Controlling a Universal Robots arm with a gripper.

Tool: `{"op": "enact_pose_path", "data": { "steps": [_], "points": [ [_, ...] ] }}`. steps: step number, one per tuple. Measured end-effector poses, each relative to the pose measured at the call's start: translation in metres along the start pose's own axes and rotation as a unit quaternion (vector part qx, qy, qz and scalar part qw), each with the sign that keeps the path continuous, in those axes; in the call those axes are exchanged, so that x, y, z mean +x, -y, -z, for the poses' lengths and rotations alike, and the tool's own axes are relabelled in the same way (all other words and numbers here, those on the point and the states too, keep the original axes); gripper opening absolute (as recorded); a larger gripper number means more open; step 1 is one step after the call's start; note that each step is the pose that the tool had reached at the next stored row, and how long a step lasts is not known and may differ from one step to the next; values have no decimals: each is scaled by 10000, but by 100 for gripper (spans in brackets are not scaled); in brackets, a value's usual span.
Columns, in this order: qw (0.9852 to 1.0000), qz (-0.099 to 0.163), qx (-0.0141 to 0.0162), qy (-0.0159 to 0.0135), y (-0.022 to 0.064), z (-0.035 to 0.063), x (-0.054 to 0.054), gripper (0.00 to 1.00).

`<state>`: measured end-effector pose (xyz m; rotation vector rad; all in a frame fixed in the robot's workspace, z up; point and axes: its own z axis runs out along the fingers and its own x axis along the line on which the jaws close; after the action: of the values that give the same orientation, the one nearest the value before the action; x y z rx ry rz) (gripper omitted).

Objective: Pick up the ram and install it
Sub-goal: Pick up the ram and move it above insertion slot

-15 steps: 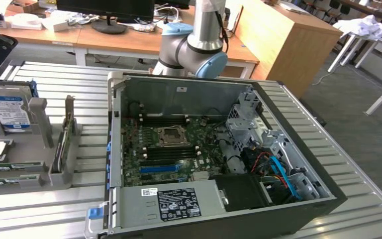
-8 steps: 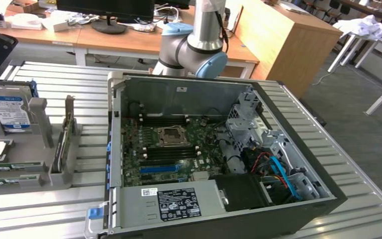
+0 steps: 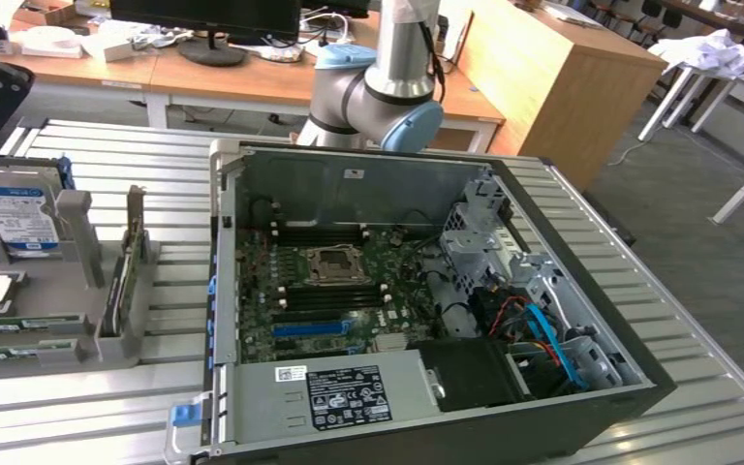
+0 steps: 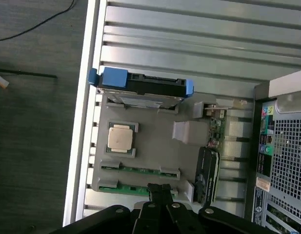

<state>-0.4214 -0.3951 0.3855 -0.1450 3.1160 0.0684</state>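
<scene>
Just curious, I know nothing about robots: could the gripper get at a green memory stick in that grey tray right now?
Probably yes. The ram lies uncovered in the grey tray with nothing over it, and the gripper hangs just above that end of the tray. Its jaws are shut, though.

No text is legible. The supply label [image 3: 348,398] and the drive label [image 3: 18,219] carry print too fine to read.
</scene>
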Motion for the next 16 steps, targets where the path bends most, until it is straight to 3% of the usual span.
{"op": "enact_pose_path", "data": {
  "steps": [4,7,12,16],
  "points": [
    [9994,344,-7,-15,0,0,0,11],
    [9981,612,-12,-26,0,0,0,11],
    [9943,1064,-22,-46,0,0,0,11],
    [9898,1424,-30,-61,0,0,0,11]
  ]
}}
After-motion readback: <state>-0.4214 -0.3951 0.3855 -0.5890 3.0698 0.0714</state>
